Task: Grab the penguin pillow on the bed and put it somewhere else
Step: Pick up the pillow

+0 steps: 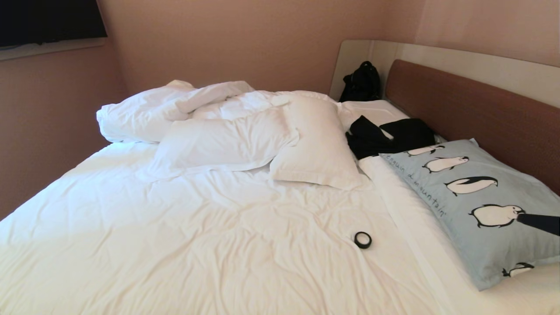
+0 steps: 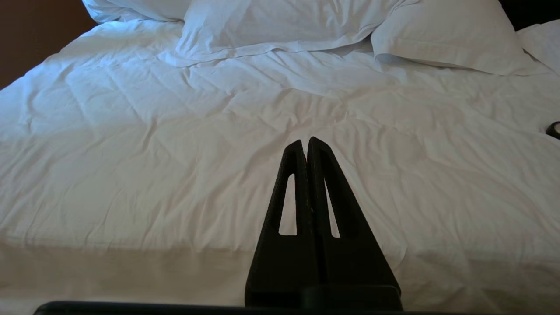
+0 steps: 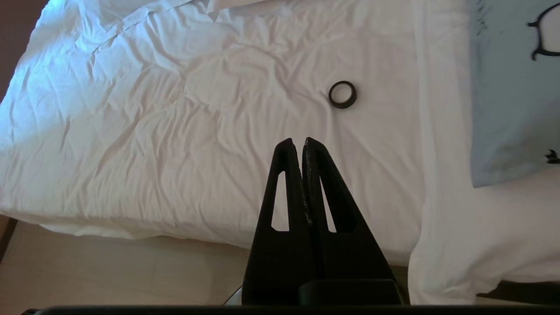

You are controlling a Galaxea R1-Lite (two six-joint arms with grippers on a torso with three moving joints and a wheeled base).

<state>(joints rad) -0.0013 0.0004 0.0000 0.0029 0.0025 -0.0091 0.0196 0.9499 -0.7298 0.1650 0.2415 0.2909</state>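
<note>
The penguin pillow (image 1: 481, 205) lies at the head edge of the bed (image 1: 197, 227), against the headboard (image 1: 477, 109), probably its usual sleeping place. The right gripper (image 3: 296, 141) hangs over the near edge, jaws pressed together and holding nothing. The middle sheet gives wide free room, except for a small black ring (image 1: 362, 239).

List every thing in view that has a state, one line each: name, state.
penguin pillow: lying flat by the headboard, not gripped
right gripper: shut, empty, above the sheet
left gripper: shut, empty, over the bed's edge
duvet: rumpled
white pillows: lying askew
black ring: loose on the sheet
</note>
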